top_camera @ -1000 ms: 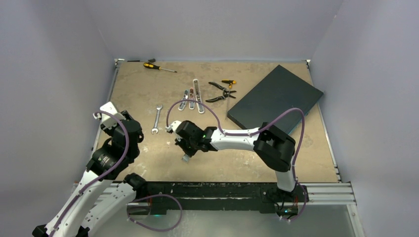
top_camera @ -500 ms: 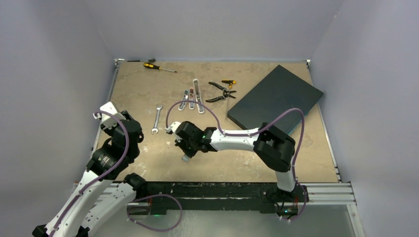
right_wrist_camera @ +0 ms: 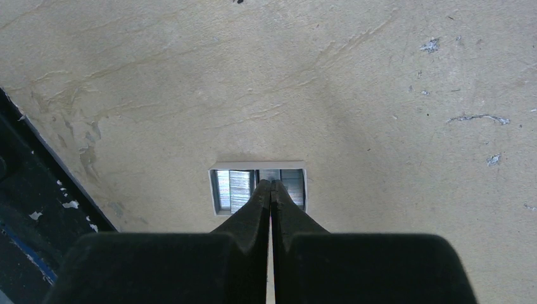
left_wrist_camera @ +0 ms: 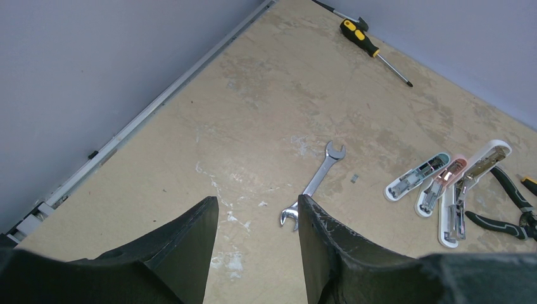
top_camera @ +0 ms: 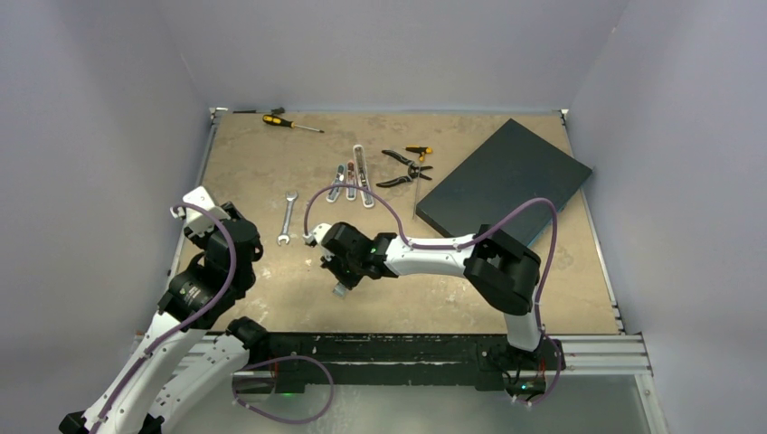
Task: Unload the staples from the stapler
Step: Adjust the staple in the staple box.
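Right pincer (right_wrist_camera: 271, 185) pinching staples (right_wrist_camera: 231, 190), silvery block clear only in wrist view

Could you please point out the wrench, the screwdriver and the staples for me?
wrench (left_wrist_camera: 315, 183): left wrist view, middle of its shaft.
screwdriver (left_wrist_camera: 364, 42): left wrist view, on the yellow-and-black handle.
staples (right_wrist_camera: 231, 190): right wrist view, left half of the strip.

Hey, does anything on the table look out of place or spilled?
One tiny grey staple piece lies loose beside the wrench, apart from the opened staplers. Nothing else stands out.
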`<state>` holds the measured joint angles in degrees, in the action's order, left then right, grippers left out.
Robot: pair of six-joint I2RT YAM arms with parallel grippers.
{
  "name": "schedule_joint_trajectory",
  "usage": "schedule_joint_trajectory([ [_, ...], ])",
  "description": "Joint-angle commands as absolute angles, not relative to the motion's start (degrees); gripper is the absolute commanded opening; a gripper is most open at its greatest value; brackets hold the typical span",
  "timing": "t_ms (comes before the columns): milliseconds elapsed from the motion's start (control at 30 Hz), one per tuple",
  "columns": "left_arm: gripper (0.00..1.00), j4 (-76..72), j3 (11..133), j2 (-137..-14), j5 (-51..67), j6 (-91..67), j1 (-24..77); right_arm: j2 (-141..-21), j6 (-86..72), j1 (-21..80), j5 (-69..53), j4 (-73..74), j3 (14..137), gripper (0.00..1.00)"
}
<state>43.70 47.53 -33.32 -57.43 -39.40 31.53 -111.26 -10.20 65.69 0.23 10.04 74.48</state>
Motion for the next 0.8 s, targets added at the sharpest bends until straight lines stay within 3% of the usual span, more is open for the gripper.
schedule_joint_trajectory([
  [0, 0.48, 41.7, 48.2, -33.5, -57.5, -38.5, 31.4, -110.1, -9.4, 66.0, -1.1, 11.0, 74.0, 0.00],
  [767, 0.48, 41.6, 48.1, -33.4, -57.5, -38.5, 31.4, -108.9, -8.7, 66.2, -1.0, 13.7, 74.1, 0.00],
])
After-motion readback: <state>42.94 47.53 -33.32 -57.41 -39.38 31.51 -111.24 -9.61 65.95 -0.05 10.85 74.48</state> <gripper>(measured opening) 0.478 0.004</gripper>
